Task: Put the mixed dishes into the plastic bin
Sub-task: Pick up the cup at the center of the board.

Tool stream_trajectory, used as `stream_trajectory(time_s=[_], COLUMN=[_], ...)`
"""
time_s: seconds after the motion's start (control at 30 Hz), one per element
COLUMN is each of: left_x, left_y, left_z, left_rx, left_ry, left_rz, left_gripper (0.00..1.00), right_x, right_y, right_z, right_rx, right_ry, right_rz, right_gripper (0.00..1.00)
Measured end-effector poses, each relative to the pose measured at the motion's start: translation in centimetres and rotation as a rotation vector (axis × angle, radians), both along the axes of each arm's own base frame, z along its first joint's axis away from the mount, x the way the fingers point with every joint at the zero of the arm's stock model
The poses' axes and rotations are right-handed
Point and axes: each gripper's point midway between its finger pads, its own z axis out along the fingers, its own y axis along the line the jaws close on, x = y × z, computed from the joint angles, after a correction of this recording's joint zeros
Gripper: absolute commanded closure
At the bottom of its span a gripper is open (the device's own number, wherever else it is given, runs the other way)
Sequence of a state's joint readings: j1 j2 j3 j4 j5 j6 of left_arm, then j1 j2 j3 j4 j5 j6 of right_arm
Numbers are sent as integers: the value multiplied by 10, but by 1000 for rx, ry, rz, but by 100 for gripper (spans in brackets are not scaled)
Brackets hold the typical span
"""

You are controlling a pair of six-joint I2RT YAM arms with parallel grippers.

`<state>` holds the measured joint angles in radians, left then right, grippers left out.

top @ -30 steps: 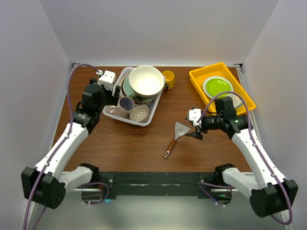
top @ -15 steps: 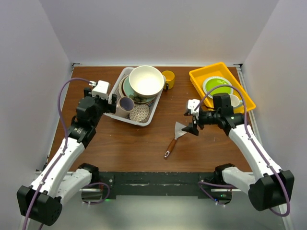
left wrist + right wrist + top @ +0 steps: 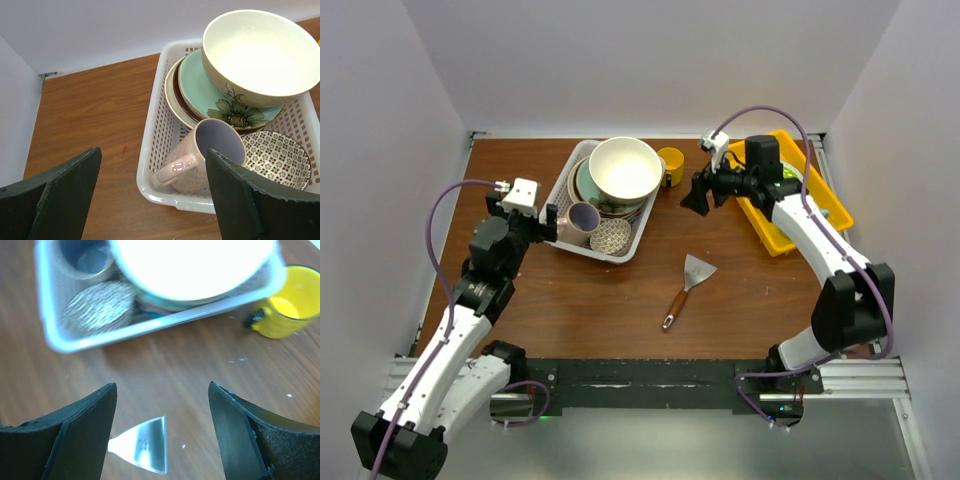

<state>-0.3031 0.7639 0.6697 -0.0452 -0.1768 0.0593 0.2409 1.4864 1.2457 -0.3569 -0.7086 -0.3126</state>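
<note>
Starting at the near edge of the table (image 3: 540,300), a wooden-handled spatula (image 3: 685,288) is seen lying flat on the bare wood right of centre. Its handle is turned toward 7 o'clock and its metal blade toward 1 o'clock, and it is well apart from both arms.

Farther in, at 10 o'clock of it, the left gripper (image 3: 550,218) is held just beside the near left corner of the plastic bin (image 3: 638,230). Its fingers (image 3: 60,195) are spread wide and nothing is gripped between them. Whether the bin's wall is touched cannot be told.

The plastic bin is set left of centre, toward the far edge. In its near end, the purple-lined cream mug (image 3: 202,160) is found tilted at the left, handle toward 8 o'clock. The small patterned bowl (image 3: 276,156) is seated upright at the right, side by side with it.

Behind them a stack is held. A red-rimmed cream plate (image 3: 170,97) is the lowest that can be made out, a pale green plate (image 3: 197,85) with a flower print is laid on it, and the large cream bowl (image 3: 260,55) is set on top.

The yellow mug (image 3: 671,163) is found outside the bin, upright on the wood just beside its far right corner. At 4 o'clock of that mug, apart from it, the right gripper (image 3: 698,193) is poised above the table with fingers (image 3: 75,435) parted and nothing pinched. At the far right, the yellow tray (image 3: 782,238) is partly covered by the right arm.
</note>
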Motion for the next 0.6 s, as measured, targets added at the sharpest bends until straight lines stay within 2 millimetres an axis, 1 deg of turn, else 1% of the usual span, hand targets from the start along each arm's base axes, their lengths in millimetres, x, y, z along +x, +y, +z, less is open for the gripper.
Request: stream_trajectory(time_s=[0.17, 0.23, 0.4, 0.47, 0.6], left_x=[-2, -2, -2, -1, 0], left_y=[2, 3, 2, 2, 2], left_z=[8, 8, 7, 7, 4], left_rx=[-10, -10, -10, -10, -7], left_ry=[-35, -36, -35, -35, -27], left_rz=[10, 11, 10, 10, 10], left_gripper=[10, 10, 10, 10, 10], right_x=[56, 82, 135, 152, 177], right_y=[-5, -10, -22, -23, -20], right_z=[-15, -25, -44, -50, -64], right_rx=[27, 36, 47, 60, 68], right_ry=[105, 153, 216, 230, 243], right_rz=[-243, -376, -632, -697, -773], right_gripper=[25, 25, 26, 26, 28])
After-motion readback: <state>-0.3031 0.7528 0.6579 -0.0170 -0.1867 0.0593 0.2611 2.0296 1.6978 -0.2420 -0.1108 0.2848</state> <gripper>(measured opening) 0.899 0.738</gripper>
